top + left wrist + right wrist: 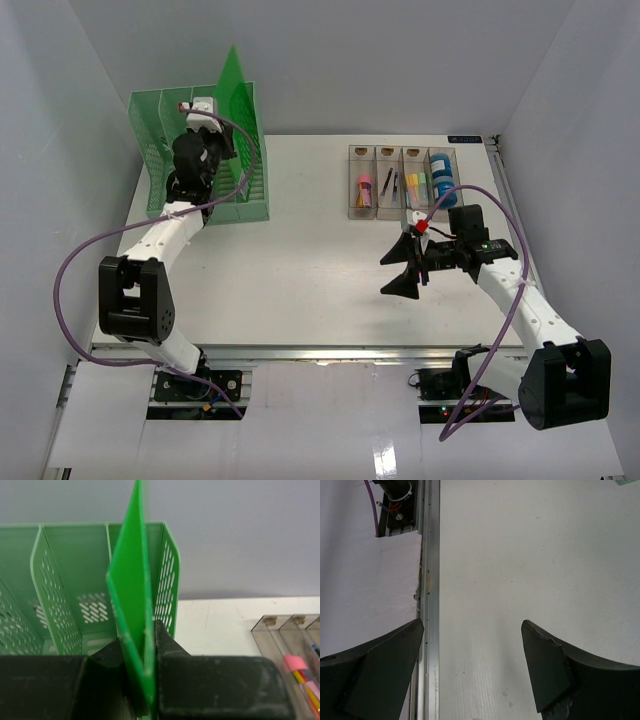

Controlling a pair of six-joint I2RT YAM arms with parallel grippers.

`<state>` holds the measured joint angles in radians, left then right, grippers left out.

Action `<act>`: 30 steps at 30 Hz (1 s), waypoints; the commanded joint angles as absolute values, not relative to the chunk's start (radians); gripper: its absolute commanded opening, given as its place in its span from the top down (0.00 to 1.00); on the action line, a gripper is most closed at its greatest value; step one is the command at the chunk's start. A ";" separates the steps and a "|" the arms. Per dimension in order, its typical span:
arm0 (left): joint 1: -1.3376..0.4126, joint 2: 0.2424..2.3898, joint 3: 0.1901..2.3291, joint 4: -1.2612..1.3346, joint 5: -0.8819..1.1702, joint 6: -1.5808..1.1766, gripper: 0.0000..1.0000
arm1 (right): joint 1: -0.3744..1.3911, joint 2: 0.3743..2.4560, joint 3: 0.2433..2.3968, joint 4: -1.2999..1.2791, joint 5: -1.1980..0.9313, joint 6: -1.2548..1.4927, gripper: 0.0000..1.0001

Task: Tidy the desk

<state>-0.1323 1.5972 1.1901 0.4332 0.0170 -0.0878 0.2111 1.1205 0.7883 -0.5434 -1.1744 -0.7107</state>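
Grips one flat green plastic sheet (131, 605) in left hand (142, 652) at one green slotted rack (160, 150); holds right hand (405, 265) released over white surface (300, 250).

Bright, even light, soft shadows on the desk (300, 270); wrist-view foregrounds slightly blurred.

Green slotted rack (152, 150) back left, green sheet (237, 88) upright there; clear tray (361, 154) holds stationery (365, 188).

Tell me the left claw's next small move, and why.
Probably lower it a little: the left claw is shut on the green folder, which stands upright, lined up with the rightmost slot of the green rack and rising above its rim.
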 commanded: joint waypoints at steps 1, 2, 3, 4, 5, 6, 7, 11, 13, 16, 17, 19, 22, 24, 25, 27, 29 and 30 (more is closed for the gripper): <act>-0.126 1.550 1.094 0.475 0.040 -0.102 1.00 | 0.202 1.126 0.779 -0.534 -1.189 -0.721 0.14; -0.125 1.547 1.095 0.471 0.032 -0.101 1.00 | 0.200 1.125 0.778 -0.535 -1.192 -0.721 0.14; -0.124 1.544 1.095 0.467 0.024 -0.099 1.00 | 0.197 1.125 0.777 -0.535 -1.194 -0.721 0.14; -0.124 1.543 1.112 0.455 0.018 -0.098 1.00 | 0.194 1.123 0.776 -0.535 -1.196 -0.722 0.14; -0.124 1.543 1.126 0.450 0.015 -0.097 1.00 | 0.193 1.123 0.776 -0.536 -1.198 -0.722 0.14; -0.124 1.544 1.135 0.450 0.015 -0.095 1.00 | 0.192 1.123 0.776 -0.537 -1.200 -0.723 0.14; -0.124 1.547 1.151 0.451 0.015 -0.089 1.00 | 0.191 1.124 0.775 -0.537 -1.200 -0.723 0.14; -0.124 1.568 1.189 0.420 0.048 -0.080 1.00 | 0.187 1.126 0.777 -0.537 -1.201 -0.724 0.14; -0.124 1.562 1.166 0.411 0.066 -0.082 0.94 | 0.187 1.127 0.778 -0.537 -1.201 -0.725 0.14; -0.124 1.539 1.115 0.390 0.084 -0.097 0.54 | 0.188 1.127 0.777 -0.540 -1.201 -0.726 0.14; -0.124 1.524 1.106 0.372 0.087 -0.103 0.32 | 0.187 1.126 0.778 -0.541 -1.200 -0.727 0.14; -0.124 1.496 1.112 0.325 0.099 -0.109 0.14 | 0.185 1.123 0.778 -0.542 -1.198 -0.729 0.14; -0.124 1.448 1.118 0.270 0.108 -0.118 0.02 | 0.178 1.119 0.779 -0.547 -1.194 -0.731 0.14; -0.124 1.385 1.127 0.214 0.107 -0.137 0.02 | 0.165 1.110 0.780 -0.549 -1.178 -0.737 0.14; -0.124 1.361 1.133 0.192 0.104 -0.153 0.02 | 0.160 1.105 0.782 -0.548 -1.162 -0.738 0.14; -0.124 1.287 1.136 0.104 0.108 -0.184 0.02 | 0.155 1.088 0.793 -0.546 -1.109 -0.732 0.13; -0.124 1.198 1.136 0.006 0.114 -0.219 0.02 | 0.152 1.065 0.805 -0.545 -1.043 -0.722 0.11; -0.124 1.138 1.133 -0.043 0.118 -0.240 0.02 | 0.152 1.046 0.810 -0.545 -0.997 -0.712 0.07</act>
